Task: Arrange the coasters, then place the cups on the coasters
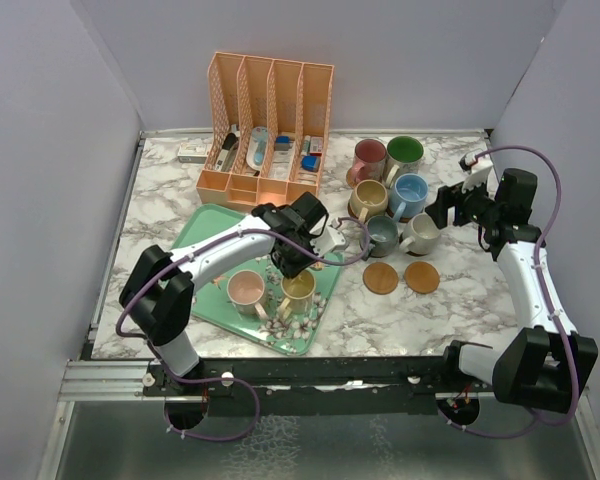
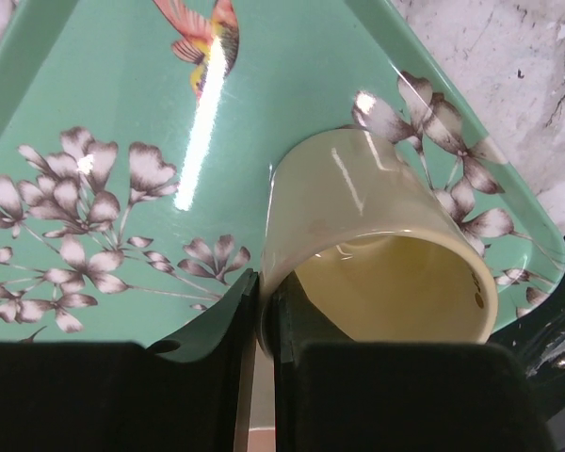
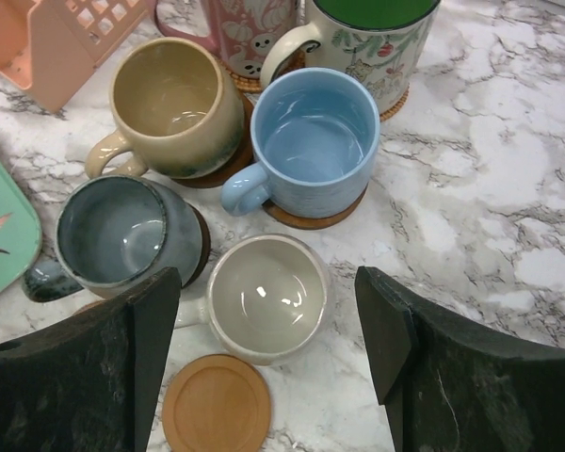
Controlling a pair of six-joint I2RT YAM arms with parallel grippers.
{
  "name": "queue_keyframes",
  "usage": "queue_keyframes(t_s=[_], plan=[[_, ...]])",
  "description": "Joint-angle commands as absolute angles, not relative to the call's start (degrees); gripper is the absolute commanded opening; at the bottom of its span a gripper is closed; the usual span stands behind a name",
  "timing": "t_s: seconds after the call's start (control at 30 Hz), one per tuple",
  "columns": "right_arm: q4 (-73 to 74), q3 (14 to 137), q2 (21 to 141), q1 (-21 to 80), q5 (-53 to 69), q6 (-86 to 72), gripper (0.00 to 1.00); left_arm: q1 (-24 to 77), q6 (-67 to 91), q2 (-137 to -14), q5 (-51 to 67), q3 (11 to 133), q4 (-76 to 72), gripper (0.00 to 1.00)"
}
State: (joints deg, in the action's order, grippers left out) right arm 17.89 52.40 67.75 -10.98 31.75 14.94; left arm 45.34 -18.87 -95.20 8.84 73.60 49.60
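- Pinching the wall of the yellow mug (image 2: 377,226) with the left gripper (image 2: 261,294); jaws pressed almost together, only the thin ceramic rim between them; one finger (image 2: 207,339) outside the mug, the other inside its mouth.
- Resting under and ahead of those jaws, on the green floral tray (image 2: 94,56): the same yellow mug, tilted in the wrist view; just to one side of the jaws, on the same tray, a pale mug with a pink inside (image 1: 245,290), apart from the fingers.
- Hovering with the right gripper (image 3: 266,282) spread wide; cream mug (image 3: 264,306) straight below, between the two fingers; clear gap on the right finger's side; on the other side, cannot tell whether finger and mug touch.
- Lying on the marble table (image 3: 508,188) on the near side of these jaws: a bare light-brown coaster (image 3: 217,407), just beside the cream mug; a second bare coaster (image 1: 380,277) next to it.
- Standing beyond the spread jaws, each on a coaster: grey-blue mug (image 3: 118,231) by the left finger; tan mug (image 3: 174,104); blue mug (image 3: 311,132); farthest out, pink mug (image 3: 245,28) and green-lined mug (image 3: 377,33).
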Motion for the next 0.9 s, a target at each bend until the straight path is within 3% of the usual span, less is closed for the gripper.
queue_keyframes(t_s=[0.0, 0.2, 0.57, 0.87], plan=[[19.8, 54.4, 65.4, -11.2, 38.4, 17.8, 0.75, 45.3, -18.6, -95.8, 8.7, 79.1, 49.5, 0.0], [23.9, 56.4, 64.2, -11.2, 45.3, 21.2, 0.74, 45.3, -20.2, -97.6, 8.8, 82.7, 49.5, 0.0], [26.1, 54.2, 63.3, -11.2, 46.5, 23.0, 0.73, 46.4, -19.1, -98.6, 11.9, 87.4, 50.6, 0.0], [28.2, 53.8, 63.2, -11.2, 48.4, 24.7, 0.72, 46.4, -20.5, -102.1, 5.5, 87.8, 50.9, 0.0]])
